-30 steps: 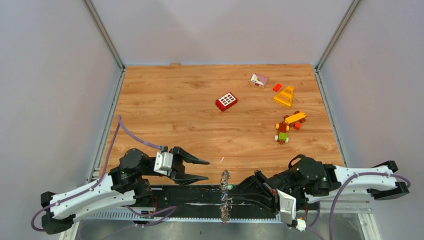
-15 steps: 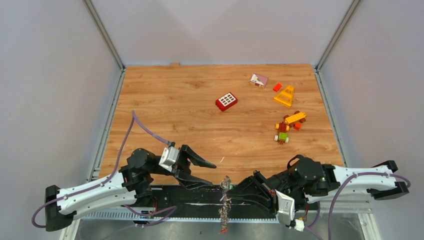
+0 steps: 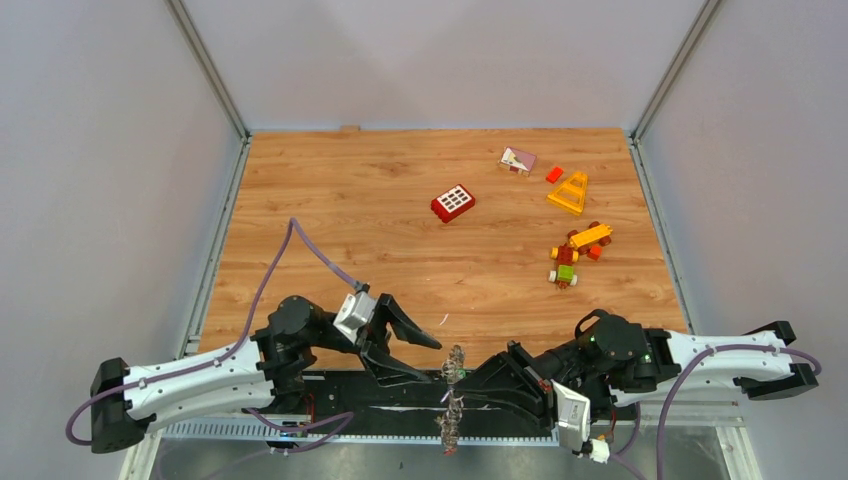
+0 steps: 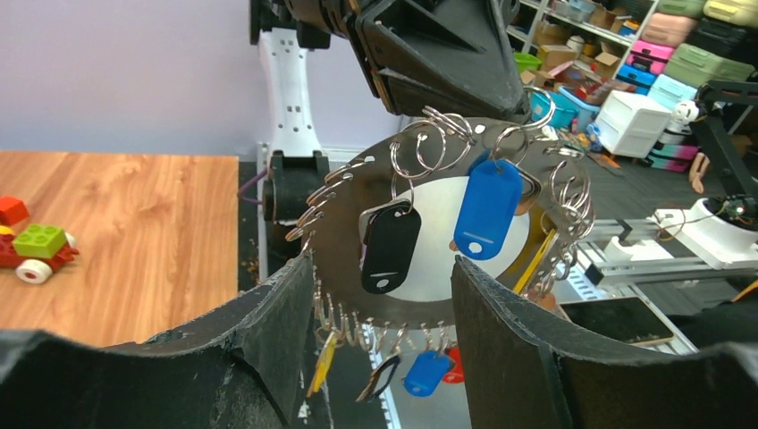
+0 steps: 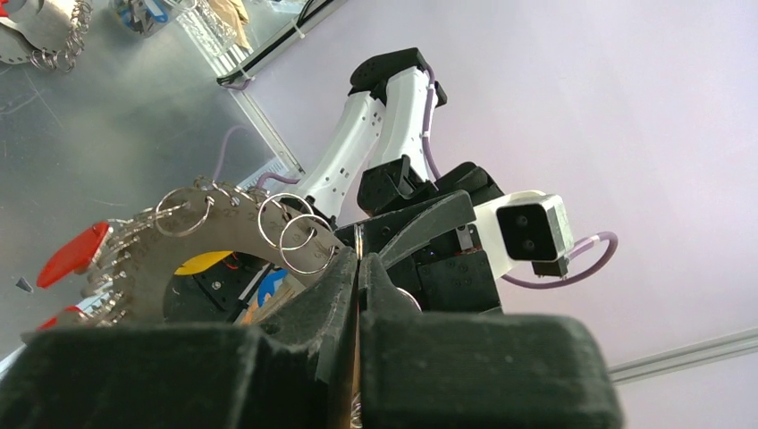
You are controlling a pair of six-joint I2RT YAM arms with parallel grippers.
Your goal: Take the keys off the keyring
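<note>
While right gripper clamps the keyring rim (ring on edge), left gripper stands spread, jaws still short of it.

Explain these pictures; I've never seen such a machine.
Two robot arms are bolted at the near edge of a wooden table. One picture looks down from above; the other two come from wrist cameras. Toy bricks lie on it, including a red brick. The right gripper is shut on the keyring, a grey metal disc fringed with small rings. A blue tag and a black tag hang from it. The left gripper is open, facing it.
</note>
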